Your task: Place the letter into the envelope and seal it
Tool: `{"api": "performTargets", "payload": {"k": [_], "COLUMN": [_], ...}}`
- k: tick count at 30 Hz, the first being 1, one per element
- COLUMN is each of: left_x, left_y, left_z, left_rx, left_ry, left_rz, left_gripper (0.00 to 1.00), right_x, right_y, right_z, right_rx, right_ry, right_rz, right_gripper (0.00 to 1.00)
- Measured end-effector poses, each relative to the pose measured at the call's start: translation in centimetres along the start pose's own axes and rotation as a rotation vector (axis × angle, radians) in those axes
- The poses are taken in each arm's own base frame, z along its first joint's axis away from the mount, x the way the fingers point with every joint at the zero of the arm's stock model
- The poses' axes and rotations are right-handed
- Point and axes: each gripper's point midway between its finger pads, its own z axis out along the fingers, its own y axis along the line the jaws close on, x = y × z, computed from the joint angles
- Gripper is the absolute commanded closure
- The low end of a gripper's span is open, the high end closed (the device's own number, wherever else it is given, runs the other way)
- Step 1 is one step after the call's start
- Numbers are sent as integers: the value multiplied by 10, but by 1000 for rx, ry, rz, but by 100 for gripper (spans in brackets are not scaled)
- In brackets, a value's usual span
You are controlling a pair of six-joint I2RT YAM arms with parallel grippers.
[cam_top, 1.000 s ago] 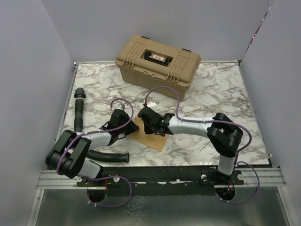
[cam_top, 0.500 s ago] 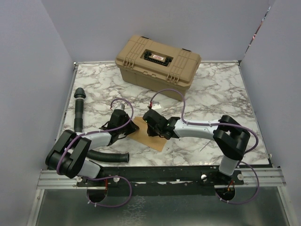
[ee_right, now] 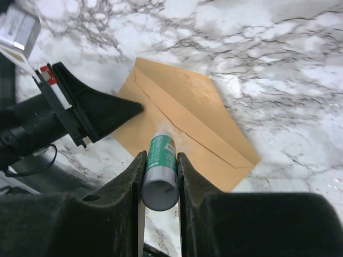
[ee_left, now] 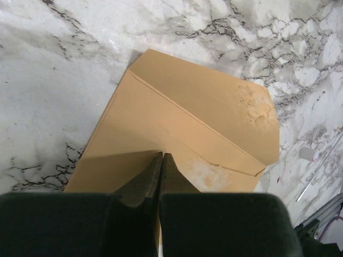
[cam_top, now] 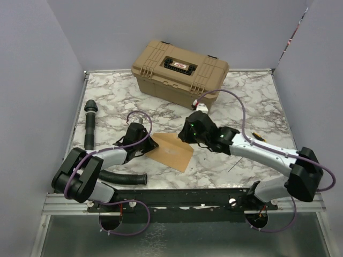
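The kraft-brown envelope (cam_top: 172,151) lies flat on the marble table, its flap open and spread away from the body, with pale glue smears on it (ee_left: 252,101). My left gripper (cam_top: 152,144) is shut, its tips (ee_left: 162,156) pressing on the envelope's body near the fold. My right gripper (cam_top: 185,135) is shut on a green-and-white glue stick (ee_right: 161,166) and holds it above the envelope's right part (ee_right: 187,112), nozzle towards the paper. The letter is not in view.
A tan hard case (cam_top: 179,72) stands at the back centre. A black tube (cam_top: 90,126) lies at the left and a corrugated hose (cam_top: 126,178) near the left arm. A small thin object (cam_top: 258,136) lies at the right.
My right arm has swung back to the right with the glue stick, off the envelope's middle, uncovering the open flap. The left gripper has stayed on the envelope.
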Motion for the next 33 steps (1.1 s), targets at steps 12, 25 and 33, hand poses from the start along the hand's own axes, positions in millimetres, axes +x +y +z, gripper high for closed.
{"api": "performTargets", "payload": {"k": [12,25,33], "left_x": [-26,-10,-3], "left_y": [-55,-51,-47], "left_z": [-30,-49,-48], "left_rx": [146,167,161], "left_ry": [-33,11,35], "left_rz": [30,44,45], "left_gripper": [74,63,57], "right_x": [50,89,110], "right_y": [-115,-129,-155], "right_z": [-12,-28,-34], "right_rx": [172,93,131], "right_ry": [83,153,113], "right_rz": [309,488,684], "right_gripper": [96,83,53]}}
